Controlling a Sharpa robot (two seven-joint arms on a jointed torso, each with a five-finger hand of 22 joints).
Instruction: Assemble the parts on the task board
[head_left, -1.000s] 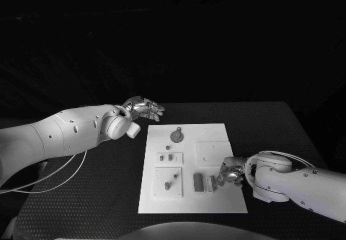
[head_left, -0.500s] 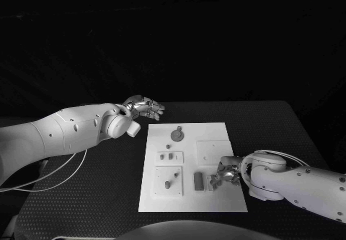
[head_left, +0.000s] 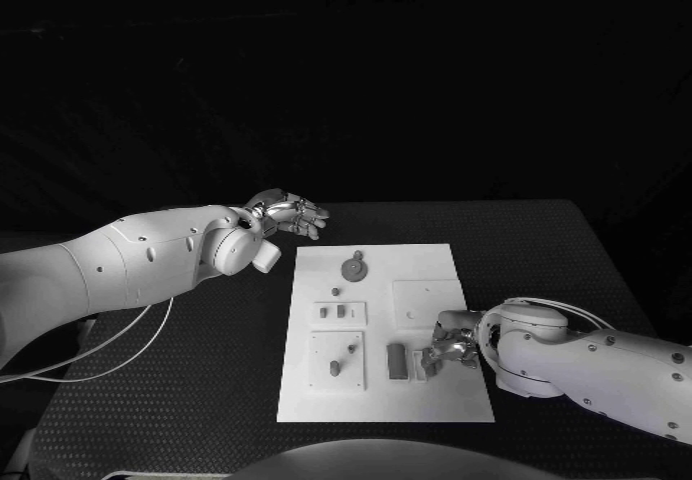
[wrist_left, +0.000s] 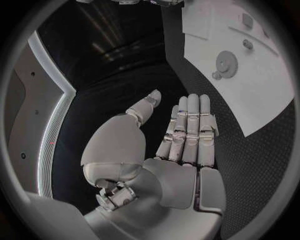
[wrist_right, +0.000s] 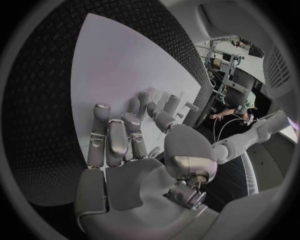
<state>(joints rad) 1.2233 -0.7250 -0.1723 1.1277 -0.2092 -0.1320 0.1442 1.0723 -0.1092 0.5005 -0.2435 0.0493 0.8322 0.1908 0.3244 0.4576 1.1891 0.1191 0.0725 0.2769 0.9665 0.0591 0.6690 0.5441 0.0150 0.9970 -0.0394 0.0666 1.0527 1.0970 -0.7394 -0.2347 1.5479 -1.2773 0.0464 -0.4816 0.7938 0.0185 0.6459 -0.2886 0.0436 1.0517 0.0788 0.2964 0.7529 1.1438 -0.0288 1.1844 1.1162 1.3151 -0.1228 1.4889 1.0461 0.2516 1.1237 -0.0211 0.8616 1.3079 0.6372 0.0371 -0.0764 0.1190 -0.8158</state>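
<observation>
The right hand (head_left: 453, 348) is low over the near right corner of the white board (head_left: 433, 270) on the surface (head_left: 548, 250), its fingers (wrist_right: 112, 135) half curled beside two upright bars (head_left: 408, 364) whose long sides run toward the robot. Whether it grips one, I cannot tell. The left hand (head_left: 289, 216) hangs flat and empty, well off the board's far corner. No writing is readable.

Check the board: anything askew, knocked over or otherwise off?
Nothing stands out. The board lies flat and square on the table, parts sit on it in order. Right hand is down at the near parts; left hand hovers open off the board.
</observation>
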